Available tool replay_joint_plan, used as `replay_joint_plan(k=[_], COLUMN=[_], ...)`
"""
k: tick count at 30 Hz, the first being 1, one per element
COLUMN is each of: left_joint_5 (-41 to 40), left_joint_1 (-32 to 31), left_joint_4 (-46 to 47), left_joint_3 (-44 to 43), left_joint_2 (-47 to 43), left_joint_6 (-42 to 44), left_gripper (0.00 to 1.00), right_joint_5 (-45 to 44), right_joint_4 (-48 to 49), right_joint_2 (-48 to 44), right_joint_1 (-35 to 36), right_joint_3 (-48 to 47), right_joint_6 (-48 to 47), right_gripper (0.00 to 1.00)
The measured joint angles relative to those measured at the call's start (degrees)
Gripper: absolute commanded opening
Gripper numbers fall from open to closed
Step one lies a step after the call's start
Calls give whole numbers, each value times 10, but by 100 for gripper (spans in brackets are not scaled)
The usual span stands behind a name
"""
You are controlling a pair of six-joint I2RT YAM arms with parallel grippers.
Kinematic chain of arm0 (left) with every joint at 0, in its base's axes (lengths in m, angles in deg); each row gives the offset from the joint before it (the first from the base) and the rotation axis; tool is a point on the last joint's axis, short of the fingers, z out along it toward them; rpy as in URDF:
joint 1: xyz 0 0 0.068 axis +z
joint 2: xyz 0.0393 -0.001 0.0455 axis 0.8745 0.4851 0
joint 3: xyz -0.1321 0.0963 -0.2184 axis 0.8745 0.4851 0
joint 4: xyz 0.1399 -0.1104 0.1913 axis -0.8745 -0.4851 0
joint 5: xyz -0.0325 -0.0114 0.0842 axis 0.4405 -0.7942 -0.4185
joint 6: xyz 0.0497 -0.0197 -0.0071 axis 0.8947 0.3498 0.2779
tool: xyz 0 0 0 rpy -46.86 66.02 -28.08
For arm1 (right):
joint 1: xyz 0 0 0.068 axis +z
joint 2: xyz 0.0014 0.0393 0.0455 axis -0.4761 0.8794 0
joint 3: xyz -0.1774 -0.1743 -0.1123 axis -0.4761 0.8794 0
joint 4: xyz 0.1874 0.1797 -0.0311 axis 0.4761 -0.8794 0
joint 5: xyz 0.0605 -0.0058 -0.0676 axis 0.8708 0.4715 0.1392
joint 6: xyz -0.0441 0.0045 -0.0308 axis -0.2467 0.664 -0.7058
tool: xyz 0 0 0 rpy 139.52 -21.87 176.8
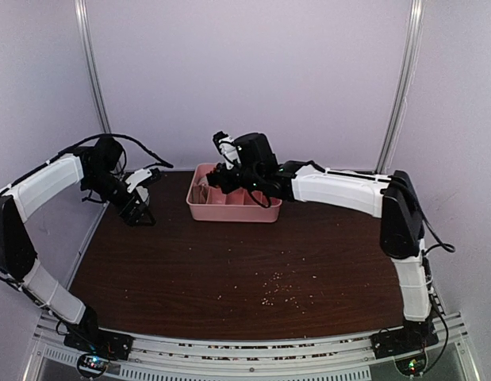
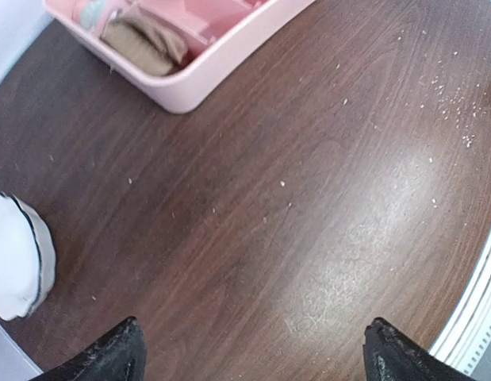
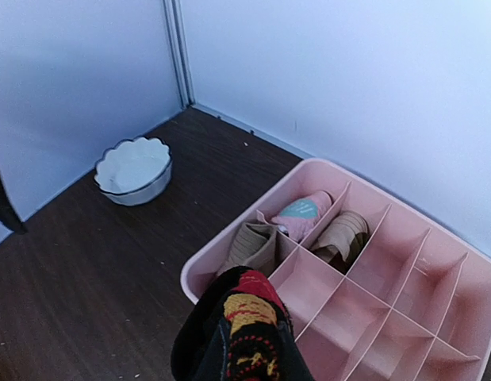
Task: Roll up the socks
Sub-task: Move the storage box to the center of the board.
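Left tool: open wide. Both dark fingertips stand at the lower corners of the left wrist view with only bare table between them. It grips nothing. In the top view it hangs low over the left rear part of the table, to the left of the pink compartment tray and apart from it.

Right tool: positioned over the left end of the tray. In the right wrist view its fingers are covered by a black sock with red and yellow patches. The sock is bunched at the tool and raised above the tray's near rim, so the tool is closed on it.

Tray contents, right wrist view:
- The corner compartment nearest the black sock holds a tan rolled sock.
- The adjoining compartment along the end wall holds a pink-and-teal sock.
- The next compartment along holds a second tan roll.
- The remaining compartments in view show only their pink floors.
- The left wrist view shows one corner of the tray, with one tan roll in it.

Other items:
- A white scalloped bowl with a dark rim line stands on the table near the left rear corner, well apart from the tray.
- Pale crumbs are scattered on the table towards the front centre.
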Motion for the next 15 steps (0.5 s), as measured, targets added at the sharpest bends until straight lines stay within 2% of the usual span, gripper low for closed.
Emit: replay_joint_plan(k=[3,9,15], left_joint_5=[1,2,3], left_joint_1=[18,26,27], left_joint_4=[10,9,8], left_joint_3=[33,66,74], left_joint_2=[0,0,-9], left_joint_6=[2,21,30], left_gripper=[98,98,98], right_joint_5=[-24,-54,-89], right_joint_4=[-55,-128,-161], right_joint_2=[88,201,216], right_joint_1=[-2,-3,-9], right_joint_3=[-100,-222,-256], right_joint_6=[-11,-1,39], right_gripper=[0,0,0])
